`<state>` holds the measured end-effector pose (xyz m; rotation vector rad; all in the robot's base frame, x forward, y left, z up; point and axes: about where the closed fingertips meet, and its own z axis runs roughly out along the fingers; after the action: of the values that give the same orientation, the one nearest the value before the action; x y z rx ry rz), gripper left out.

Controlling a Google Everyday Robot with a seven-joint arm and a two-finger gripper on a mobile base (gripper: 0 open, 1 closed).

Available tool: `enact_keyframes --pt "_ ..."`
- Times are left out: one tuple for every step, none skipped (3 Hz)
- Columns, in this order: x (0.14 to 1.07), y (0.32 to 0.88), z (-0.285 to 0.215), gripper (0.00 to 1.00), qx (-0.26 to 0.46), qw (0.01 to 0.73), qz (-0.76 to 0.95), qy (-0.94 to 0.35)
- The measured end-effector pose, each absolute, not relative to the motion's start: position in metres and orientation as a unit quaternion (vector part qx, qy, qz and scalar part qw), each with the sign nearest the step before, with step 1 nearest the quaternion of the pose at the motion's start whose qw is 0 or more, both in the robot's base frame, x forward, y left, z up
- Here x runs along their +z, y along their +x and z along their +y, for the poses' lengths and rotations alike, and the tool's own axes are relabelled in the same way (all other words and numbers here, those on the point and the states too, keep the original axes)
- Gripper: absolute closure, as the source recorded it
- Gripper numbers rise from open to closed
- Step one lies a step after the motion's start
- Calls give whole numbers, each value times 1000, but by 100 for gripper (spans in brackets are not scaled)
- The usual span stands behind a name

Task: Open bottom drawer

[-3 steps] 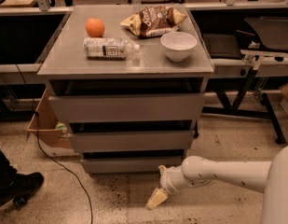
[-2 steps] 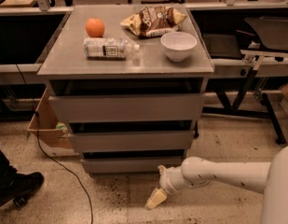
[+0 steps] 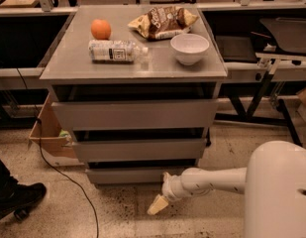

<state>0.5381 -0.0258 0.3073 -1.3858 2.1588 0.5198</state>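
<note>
Approach step: the hand [image 3: 157, 205] hangs low, just beneath the shut bottom drawer [image 3: 132, 175], its gripper fully open. Next, hook the panel's edge and pull.

On the counter [image 3: 68, 67], an orange [image 3: 100, 29] sits at the back left, with a water bottle [image 3: 115, 50] lying on its side just in front of it. A crumpled chip bag [image 3: 162, 21] lies at the back, a white bowl [image 3: 190, 47] near its right front. On the speckled floor [image 3: 118, 217] at left are a cardboard box [image 3: 47, 133], a black cable [image 3: 58, 170] and a dark shoe [image 3: 16, 197]. The gripper [image 3: 157, 205] hangs low over the floor, right of the cable.
</note>
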Motion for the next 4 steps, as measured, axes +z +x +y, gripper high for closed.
enact_keyframes --pt "274 559 -33 0 171 275 811 -486" --pt "251 581 -33 0 161 295 819 -465" --pt "233 605 -29 0 157 314 825 -442" --pt "234 629 -25 0 152 339 821 -433"
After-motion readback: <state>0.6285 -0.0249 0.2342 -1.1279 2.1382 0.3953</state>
